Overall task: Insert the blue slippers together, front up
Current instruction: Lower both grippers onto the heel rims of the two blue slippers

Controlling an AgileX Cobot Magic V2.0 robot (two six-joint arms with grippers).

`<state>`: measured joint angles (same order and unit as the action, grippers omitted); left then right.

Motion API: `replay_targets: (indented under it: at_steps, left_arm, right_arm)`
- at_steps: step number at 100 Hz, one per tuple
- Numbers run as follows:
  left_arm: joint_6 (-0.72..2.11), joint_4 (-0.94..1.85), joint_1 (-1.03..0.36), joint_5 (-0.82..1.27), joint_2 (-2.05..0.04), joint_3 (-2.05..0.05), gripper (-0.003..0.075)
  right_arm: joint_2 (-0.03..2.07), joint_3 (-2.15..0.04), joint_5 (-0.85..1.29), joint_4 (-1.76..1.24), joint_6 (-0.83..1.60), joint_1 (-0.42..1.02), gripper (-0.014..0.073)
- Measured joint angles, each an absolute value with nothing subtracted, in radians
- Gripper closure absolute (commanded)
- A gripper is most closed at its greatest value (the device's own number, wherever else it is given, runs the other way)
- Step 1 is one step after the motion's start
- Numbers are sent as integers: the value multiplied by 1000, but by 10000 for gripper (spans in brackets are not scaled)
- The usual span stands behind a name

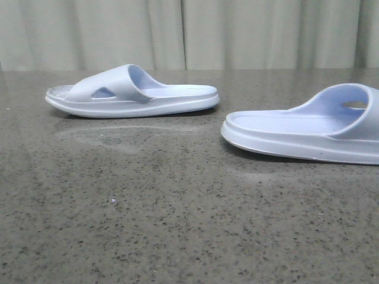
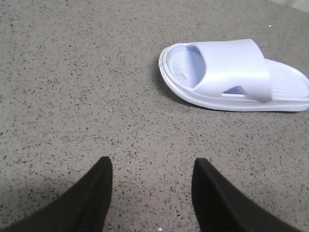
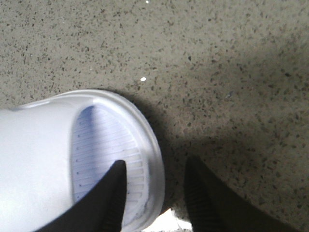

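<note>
Speckled grey stone tabletop [image 1: 177,207] before pale curtains [image 1: 237,32], bearing two pale lavender-blue foam slippers [image 1: 133,92] [image 1: 308,127], well apart. Left gripper [image 2: 152,188] spread over bare stone. Right gripper [image 3: 154,193] spread, straddling one slipper's rim [image 3: 154,164].

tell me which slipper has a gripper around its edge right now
The slipper on the right. In the right wrist view the right gripper straddles its rim, one finger inside, one outside. The left slipper lies apart from the open left gripper.

Front view cut off the right slipper [image 1: 308,133] at the right edge, toe end out of frame, and neither arm showed there. Right wrist view lost most of that slipper past the left and bottom edges. Both grippers' [image 2: 152,195] [image 3: 155,193] fingers were cropped at the bottom.
</note>
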<state>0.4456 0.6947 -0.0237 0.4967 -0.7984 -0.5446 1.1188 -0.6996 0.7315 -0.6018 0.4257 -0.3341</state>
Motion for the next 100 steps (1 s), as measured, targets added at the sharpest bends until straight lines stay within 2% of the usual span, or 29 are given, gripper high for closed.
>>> replay_targets:
  at_steps: [15,42,49,59,61,81,100]
  left_arm:
    - [456,695,-24,493,-798,-545,389]
    - [468,696,-24,491,-803,-545,389]
    - [469,699,-24,491,-816,-545,389]
    - [474,714,-24,491,-849,-545,389]
    - [474,717,-24,491,-855,-545,389]
    - [555,817,-24,527,-989,-605,389]
    - [676,973,-24,598,-1188,-756,389]
  right_arm:
    - [1176,-700,774,-755,559,-418,357]
    - [1290,-706,862,-877,696,-431,380]
    - [1302,-708,875,-892,706,-431,474]
    - [1307,-708,881,-894,709,-433,682]
    - [1307,-708,881,-896,709,-433,699]
    - [1307,-710,888,-912,710,-434,698]
    - [1307,-710,888,-912,711,-435,698]
